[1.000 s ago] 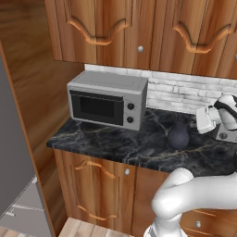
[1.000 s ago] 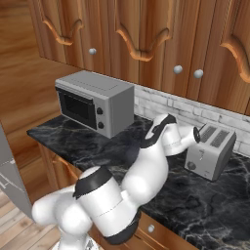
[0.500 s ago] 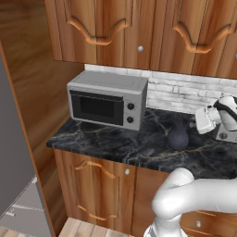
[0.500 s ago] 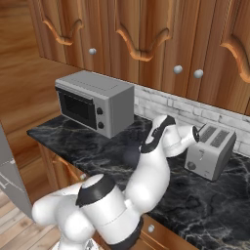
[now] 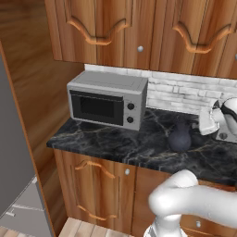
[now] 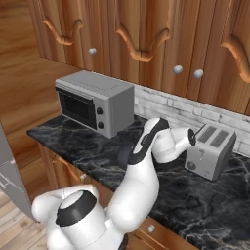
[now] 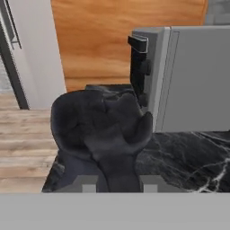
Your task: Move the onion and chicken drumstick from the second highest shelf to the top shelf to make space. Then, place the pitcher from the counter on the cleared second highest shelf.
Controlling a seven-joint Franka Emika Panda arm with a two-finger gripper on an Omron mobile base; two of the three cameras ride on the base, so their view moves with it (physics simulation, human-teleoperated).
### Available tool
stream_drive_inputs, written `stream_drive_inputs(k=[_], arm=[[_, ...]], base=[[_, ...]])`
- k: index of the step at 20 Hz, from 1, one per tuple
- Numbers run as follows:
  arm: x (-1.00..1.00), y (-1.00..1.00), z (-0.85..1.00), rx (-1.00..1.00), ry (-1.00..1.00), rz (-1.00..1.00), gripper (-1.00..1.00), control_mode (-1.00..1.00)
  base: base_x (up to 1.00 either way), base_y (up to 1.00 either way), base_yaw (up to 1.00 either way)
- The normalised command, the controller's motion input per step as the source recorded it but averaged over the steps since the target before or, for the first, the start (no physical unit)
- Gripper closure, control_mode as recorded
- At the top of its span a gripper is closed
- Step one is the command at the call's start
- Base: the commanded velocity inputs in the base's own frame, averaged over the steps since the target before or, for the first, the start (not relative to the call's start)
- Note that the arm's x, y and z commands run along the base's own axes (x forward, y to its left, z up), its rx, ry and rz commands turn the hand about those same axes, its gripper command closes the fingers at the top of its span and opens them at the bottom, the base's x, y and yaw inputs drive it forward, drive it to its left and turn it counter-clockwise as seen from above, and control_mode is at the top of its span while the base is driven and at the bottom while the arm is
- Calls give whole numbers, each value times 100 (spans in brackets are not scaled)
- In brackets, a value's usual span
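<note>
The jaws [image 7: 117, 183] are closed narrow on the pitcher [image 7: 101, 134], with a dark part of the jug running down between the two finger tips at the bottom of the hand view; it looks like the handle side, though the dark surface makes that hard to confirm. The pitcher is a dark navy jug with a round belly and a narrower neck. It stands upright on the bench [image 5: 115, 146], a black marble-patterned worktop with pale veins, over brown wooden cabinet doors [image 5: 95, 190].

From the left base view, the pitcher [image 5: 179, 137] sits near the right part of the bench, just beside the white hand of the arm. A grey microwave [image 5: 107, 99] stands to its left, apart from it. From the right base view, the arm [image 6: 146, 161] bends low over the bench, with a silver toaster [image 6: 211, 151] behind it near the brick wall.

The grip appears taken low and from the side so the jug can be lifted without tipping. The pitcher seems not yet raised. The shelves, onion and drumstick cannot be judged from here.
</note>
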Motion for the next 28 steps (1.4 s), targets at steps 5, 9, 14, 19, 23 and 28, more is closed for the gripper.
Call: stream_drive_inputs(k=[5, 9, 14, 19, 23, 28], arm=[[-71, 64, 20, 0, 0, -40, 100, -100], [-70, 69, 38, 0, 0, -49, 100, -100], [-52, 80, 74, 0, 0, -49, 100, -100], [-56, 79, 62, -3, 0, -45, 100, -100], [-29, 73, 55, -6, 0, -35, 100, -100], [-19, 17, 56, -4, 0, -24, 100, -100]], base=[[0, 0, 0], [0, 0, 0], [0, 0, 0], [0, 0, 0], [0, 0, 0], [0, 0, 0]])
